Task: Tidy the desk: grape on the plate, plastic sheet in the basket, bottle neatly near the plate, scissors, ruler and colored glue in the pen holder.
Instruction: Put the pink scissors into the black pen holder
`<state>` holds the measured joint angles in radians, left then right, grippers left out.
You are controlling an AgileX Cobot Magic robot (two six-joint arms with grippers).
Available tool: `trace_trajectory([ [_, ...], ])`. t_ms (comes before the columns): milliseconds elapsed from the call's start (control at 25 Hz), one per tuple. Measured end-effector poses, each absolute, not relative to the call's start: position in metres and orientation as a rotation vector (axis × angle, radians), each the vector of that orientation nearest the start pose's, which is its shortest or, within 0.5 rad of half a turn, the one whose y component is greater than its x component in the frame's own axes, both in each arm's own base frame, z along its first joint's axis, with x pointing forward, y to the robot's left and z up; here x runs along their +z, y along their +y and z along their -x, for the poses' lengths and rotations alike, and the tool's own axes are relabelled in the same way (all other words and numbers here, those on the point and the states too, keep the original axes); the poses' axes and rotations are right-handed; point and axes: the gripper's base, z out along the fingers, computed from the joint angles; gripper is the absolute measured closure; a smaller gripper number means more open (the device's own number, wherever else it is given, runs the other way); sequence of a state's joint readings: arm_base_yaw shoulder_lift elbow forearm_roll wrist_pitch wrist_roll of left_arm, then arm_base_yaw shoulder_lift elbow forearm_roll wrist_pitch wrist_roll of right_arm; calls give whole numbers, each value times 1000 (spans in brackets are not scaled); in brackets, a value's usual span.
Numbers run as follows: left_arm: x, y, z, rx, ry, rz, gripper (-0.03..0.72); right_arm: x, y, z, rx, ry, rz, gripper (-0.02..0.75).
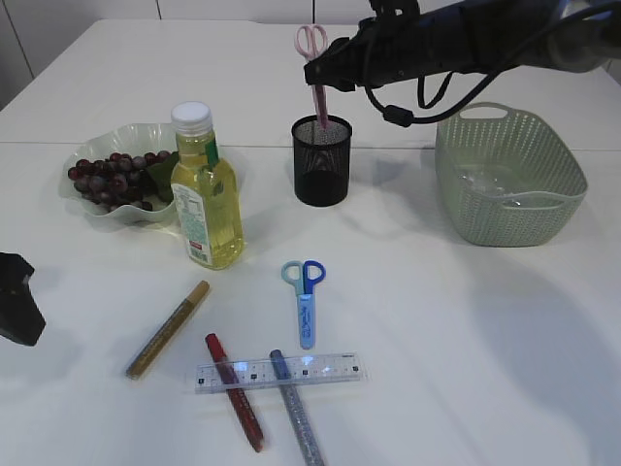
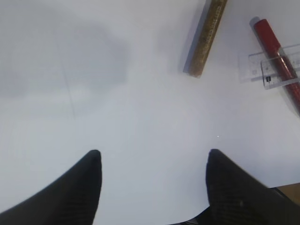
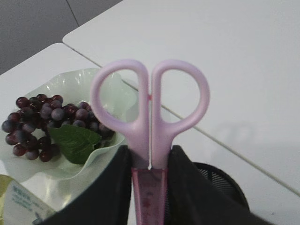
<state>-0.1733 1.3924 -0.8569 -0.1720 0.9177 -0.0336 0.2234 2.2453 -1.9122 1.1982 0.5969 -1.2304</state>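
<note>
a: where are the pink scissors (image 1: 312, 58)?
b: blades down in the mesh pen holder (image 1: 321, 161), right gripper (image 3: 150, 164) jaws clamped on them below the handles.
a: next?
b: probably let go and lift clear. that arm reaches across from the right; left gripper (image 2: 152, 161) hangs wide over the surface (image 1: 437, 320).

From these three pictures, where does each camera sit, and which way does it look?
Exterior: raised at the front, slanting down on the white table; right arm above, left gripper at the edge.
Left wrist: looks down at the gold glue stick; open fingers show.
Right wrist: faces the green plate; fingers clamp pink scissors.
Shared: scissors, plate.
</note>
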Motion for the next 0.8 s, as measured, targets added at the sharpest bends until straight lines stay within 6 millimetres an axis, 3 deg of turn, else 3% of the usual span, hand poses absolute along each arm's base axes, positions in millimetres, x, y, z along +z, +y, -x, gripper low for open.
trace_trajectory([
  [400,231,-54,-236,-249,2948,-72,183,210,164,-516,544,1816,726,532],
  [640,231,-54,-236,-249,2948,-72,183,205,164,-517,544,1818,724,386],
  [800,231,-54,-236,-249,2948,-72,183,202,165,-518,549,1825,720,350],
])
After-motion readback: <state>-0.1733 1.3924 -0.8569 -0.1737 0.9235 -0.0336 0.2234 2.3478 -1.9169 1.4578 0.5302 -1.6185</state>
